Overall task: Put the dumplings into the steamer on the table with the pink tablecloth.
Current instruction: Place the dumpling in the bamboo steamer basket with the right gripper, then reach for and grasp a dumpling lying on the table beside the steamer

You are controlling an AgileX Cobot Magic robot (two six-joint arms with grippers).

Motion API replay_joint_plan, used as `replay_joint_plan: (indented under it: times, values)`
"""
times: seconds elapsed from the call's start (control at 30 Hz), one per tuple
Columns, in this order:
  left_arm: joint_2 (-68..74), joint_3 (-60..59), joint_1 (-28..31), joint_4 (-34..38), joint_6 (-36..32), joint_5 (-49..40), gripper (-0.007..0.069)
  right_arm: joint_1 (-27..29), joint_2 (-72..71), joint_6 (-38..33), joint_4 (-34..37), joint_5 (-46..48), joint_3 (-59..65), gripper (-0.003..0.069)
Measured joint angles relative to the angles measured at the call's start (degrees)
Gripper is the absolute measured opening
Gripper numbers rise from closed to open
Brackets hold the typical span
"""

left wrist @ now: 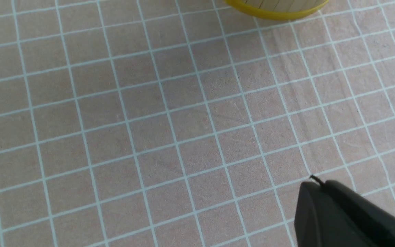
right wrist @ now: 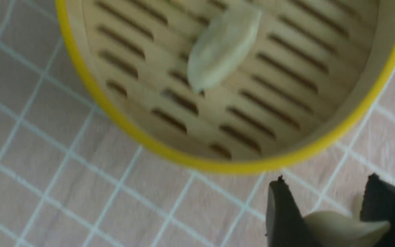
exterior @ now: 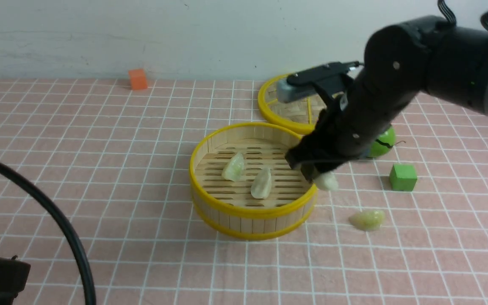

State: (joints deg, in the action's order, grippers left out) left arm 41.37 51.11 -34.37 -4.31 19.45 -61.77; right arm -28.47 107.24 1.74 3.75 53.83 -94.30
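In the steamer [exterior: 252, 212] lie two dumplings [exterior: 233, 167], outside it two.

Right arm [exterior: 400, 76]: bulky matte black, silver screws [exterior: 396, 65], curly black cables [exterior: 445, 10]; right tool [right wrist: 326, 180] has black wedge-shaped fingers [right wrist: 283, 212].

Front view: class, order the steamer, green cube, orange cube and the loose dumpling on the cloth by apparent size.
1. steamer
2. loose dumpling and green cube, about alike
3. orange cube, though it sits farthest back, so it may only look smaller
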Motion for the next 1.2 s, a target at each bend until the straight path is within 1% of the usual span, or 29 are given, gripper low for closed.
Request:
replay_joint_plan:
  times: [0.23,0.37,0.47,0.53,0.63,0.67,0.73,0.83,0.97,1.07,1.2]
  values:
    - [0.0,-0.1,0.0,0.0,-0.3,-0.1,-0.0014,0.0,14.2,0.9,-1.5,-1.4,-14.0,0.0294]
    - [0.0,-0.1,0.0,0.0,-0.3,-0.2,-0.0014,0.0,20.6,3.7,-4.7,-0.9,-18.5,0.0294]
    - [0.0,-0.1,0.0,0.0,-0.3,-0.2,-0.0014,0.0,22.3,5.6,-6.8,-0.5,-19.6,0.0294]
    - [0.0,-0.1,0.0,0.0,-0.3,-0.3,-0.0014,0.0,23.0,6.9,-7.7,-0.2,-19.9,0.0313]
    - [0.0,-0.1,0.0,0.0,-0.3,-0.4,-0.0014,0.0,23.0,8.0,-7.9,1.3,-20.2,0.0390]
    - [0.0,-0.1,0.0,0.0,-0.3,-0.4,-0.0014,0.0,22.9,8.0,-7.9,1.5,-20.2,0.0395]
    - [0.0,-0.1,0.0,0.0,-0.3,-0.4,-0.0014,0.0,21.9,7.5,-7.8,4.2,-20.2,0.0446]
    - [0.0,-0.1,0.0,0.0,-0.3,-0.4,-0.0014,0.0,19.2,3.9,-7.7,8.7,-20.2,0.0482]
    - [0.0,-0.1,0.0,0.0,-0.3,-0.5,-0.0014,0.0,13.2,-3.2,-7.7,15.4,-20.2,0.0494]
    - [0.0,-0.1,0.0,0.0,-0.3,-0.5,-0.0014,0.9,9.0,-9.5,-7.3,16.5,-19.9,0.0494]
    - [0.0,-0.1,0.0,0.1,-0.3,-0.5,-0.0014,4.2,5.0,-15.4,-4.8,16.7,-15.0,0.0494]
